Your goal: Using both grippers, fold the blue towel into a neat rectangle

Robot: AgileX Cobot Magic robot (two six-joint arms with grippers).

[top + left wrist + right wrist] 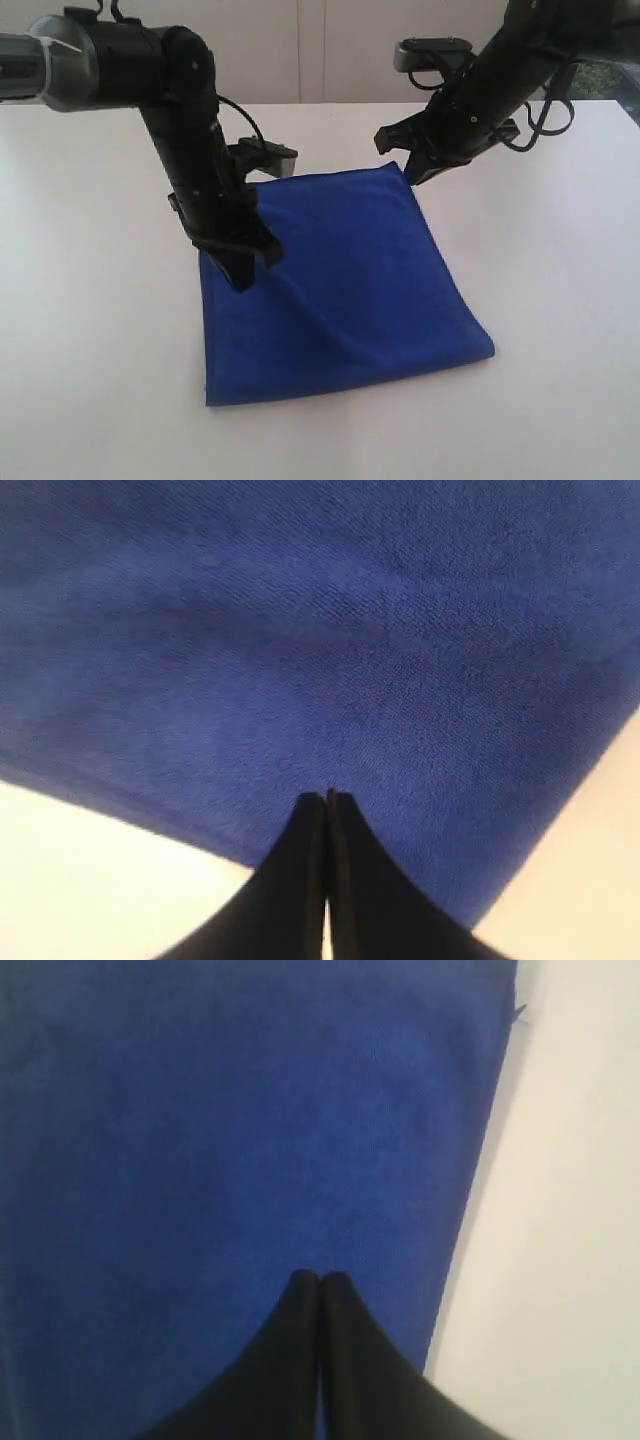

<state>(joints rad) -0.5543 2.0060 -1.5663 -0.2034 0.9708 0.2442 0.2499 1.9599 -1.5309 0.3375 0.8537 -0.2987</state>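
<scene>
Exterior view: blue towel (350, 290) amid white table (560, 300).

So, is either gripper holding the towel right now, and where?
Left gripper is holding the blue towel, a little above the table; right gripper is shut over the towel.

A robot lab, at a test bench.
The left arm (190, 160), which has a silver-grey segment, and the right arm (495, 85), both black, jointed and hung with loose cables, reach over a plain white table (90, 350). Behind it stands a white wall (300, 50) of flat panels with thin seams. One blue towel (350, 270) lies on the table.
</scene>
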